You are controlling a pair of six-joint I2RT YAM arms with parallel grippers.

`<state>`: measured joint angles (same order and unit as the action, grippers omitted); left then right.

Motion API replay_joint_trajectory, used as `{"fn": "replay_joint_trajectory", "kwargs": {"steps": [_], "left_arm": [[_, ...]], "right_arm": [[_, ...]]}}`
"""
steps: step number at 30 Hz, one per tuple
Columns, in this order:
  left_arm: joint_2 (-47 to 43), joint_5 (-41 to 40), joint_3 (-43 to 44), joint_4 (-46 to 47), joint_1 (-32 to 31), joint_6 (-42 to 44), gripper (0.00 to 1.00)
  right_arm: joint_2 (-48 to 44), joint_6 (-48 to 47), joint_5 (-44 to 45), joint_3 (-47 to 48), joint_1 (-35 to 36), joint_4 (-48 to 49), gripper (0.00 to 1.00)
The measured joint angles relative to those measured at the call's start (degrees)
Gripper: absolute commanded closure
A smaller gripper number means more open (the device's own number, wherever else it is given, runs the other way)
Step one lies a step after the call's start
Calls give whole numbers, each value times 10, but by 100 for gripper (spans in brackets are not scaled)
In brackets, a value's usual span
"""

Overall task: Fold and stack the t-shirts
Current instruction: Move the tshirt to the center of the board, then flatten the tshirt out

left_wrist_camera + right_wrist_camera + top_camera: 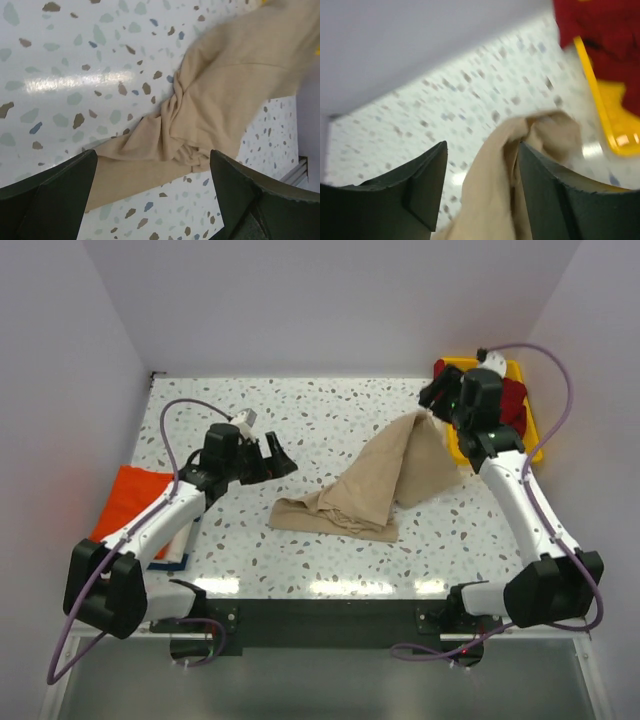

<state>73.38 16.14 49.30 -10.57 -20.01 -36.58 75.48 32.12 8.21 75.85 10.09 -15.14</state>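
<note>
The beige t-shirt (385, 480) lay crumpled on the speckled tabletop (330, 405), right of centre. One corner rose in a peak to the right end effector (482, 147). In the right wrist view that peak stood in the gap between the two dark fingers (427, 185). They were spread apart, not pinching. The cloth lay against the finger on the right of that view and clear of the other.

The left end effector (275, 458) hovered above the tabletop, near the left end of the shirt, with its jaws fully apart and nothing in them. Its wrist view looked down on the bunched lower end of the shirt between the fingertips.

There was one beige shirt. One bright orange t-shirt (135, 500) lay flat at the left edge of the tabletop, under the left arm. One white and blue shirt (178, 552) showed just beneath the orange shirt's near edge. Dark red cloth (513, 400) was heaped in the single yellow tray (537, 435) at the far right corner, behind the right end effector. How many shirts made up that heap could not be told.
</note>
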Motion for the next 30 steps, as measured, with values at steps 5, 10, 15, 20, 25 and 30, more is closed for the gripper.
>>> {"fn": "replay_joint_trajectory", "kwargs": {"steps": [5,10,15,20,25,30], "left_arm": [[3,-53,-75,3,-49,-4,6],[29,-92,-127,24,-141,-20,20],[78,-132,-133,40,-162,-33,29],[143,-183,-82,52,-164,-48,48],[217,-256,5,7,-159,-77,81],[270,-290,75,-31,-90,-80,100]], "right_arm": [[-4,4,0,-149,-14,-38,32],[-43,2,-16,-229,-12,-26,33],[-57,-2,-19,-303,-12,-14,35],[-50,-2,-14,-352,-11,-11,35],[-14,-3,6,-354,-11,-2,31],[59,-2,27,-345,-11,-1,31]]}}
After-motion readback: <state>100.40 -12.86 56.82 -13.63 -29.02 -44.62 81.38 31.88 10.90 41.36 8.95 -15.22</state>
